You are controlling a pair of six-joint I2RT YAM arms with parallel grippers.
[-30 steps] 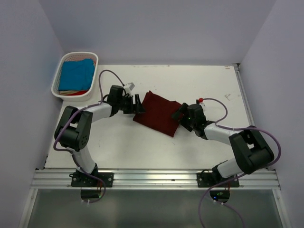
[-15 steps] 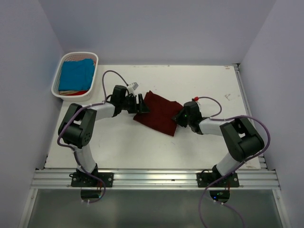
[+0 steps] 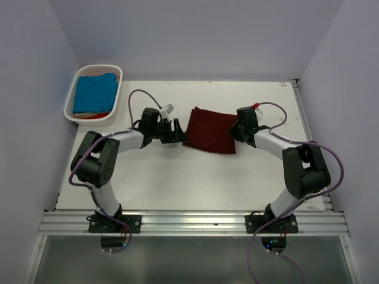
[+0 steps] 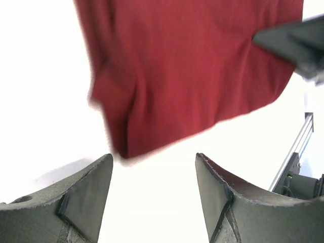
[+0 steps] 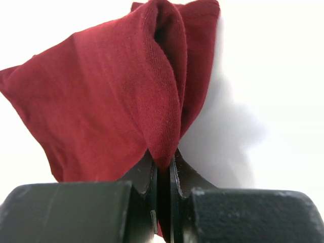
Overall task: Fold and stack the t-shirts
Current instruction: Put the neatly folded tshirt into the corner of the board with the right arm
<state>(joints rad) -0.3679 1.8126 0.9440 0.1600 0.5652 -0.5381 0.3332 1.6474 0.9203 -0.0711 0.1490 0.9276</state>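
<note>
Right claw (image 5: 163, 164) is pinching a fold of the maroon t-shirt (image 3: 210, 131) mid-worktop (image 3: 177, 177). Left claw (image 4: 152, 159) is sitting open beside it, gripping nothing.

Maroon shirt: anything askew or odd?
Slightly. The maroon shirt lies folded but skewed to the table edges, and its right edge is bunched into a ridge, pinched in the right gripper. The left gripper stands open just short of its corner, not touching.

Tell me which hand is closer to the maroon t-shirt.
Right. The right hand is shut on a fold at the right edge of the maroon t-shirt; the left hand sits open just off its left corner, gripping nothing.
</note>
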